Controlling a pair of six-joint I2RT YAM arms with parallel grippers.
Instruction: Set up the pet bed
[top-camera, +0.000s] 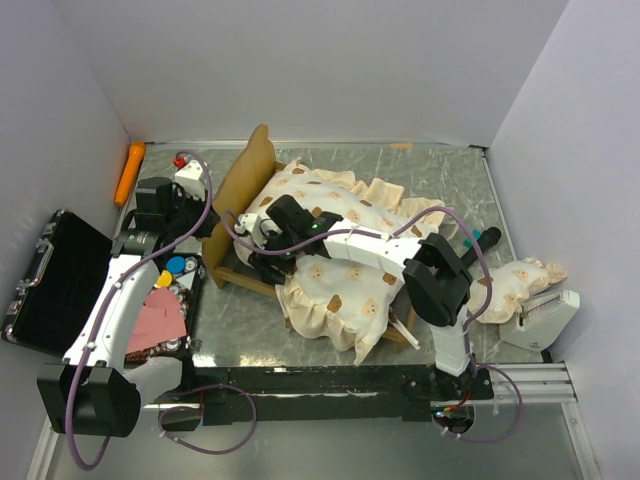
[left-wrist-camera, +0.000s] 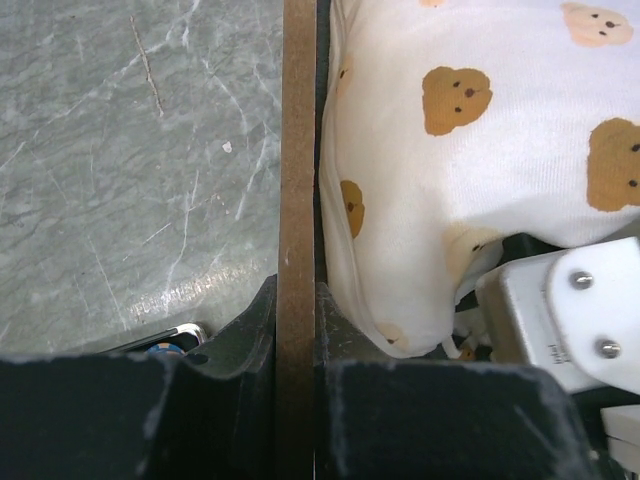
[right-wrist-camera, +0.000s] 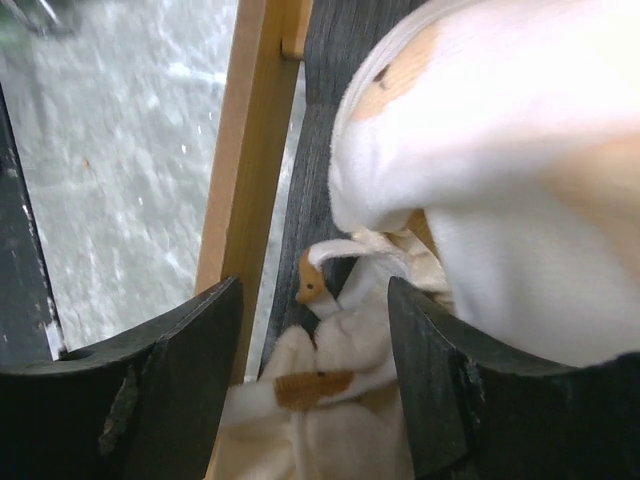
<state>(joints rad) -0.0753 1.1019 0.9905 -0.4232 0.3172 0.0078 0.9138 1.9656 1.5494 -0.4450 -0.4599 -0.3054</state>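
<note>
Your pet bed (top-camera: 245, 282) lies mid-table. Its bear-print mattress (top-camera: 340, 285) is bunched across the frame and bulges just beside your right gripper (right-wrist-camera: 315, 330). Those jaws stand released, with ruffle between them and the wooden rail (right-wrist-camera: 245, 150) past one finger. Your left gripper (left-wrist-camera: 297, 320) is clenched on the headboard (left-wrist-camera: 297, 150) edge, with the mattress alongside.
</note>
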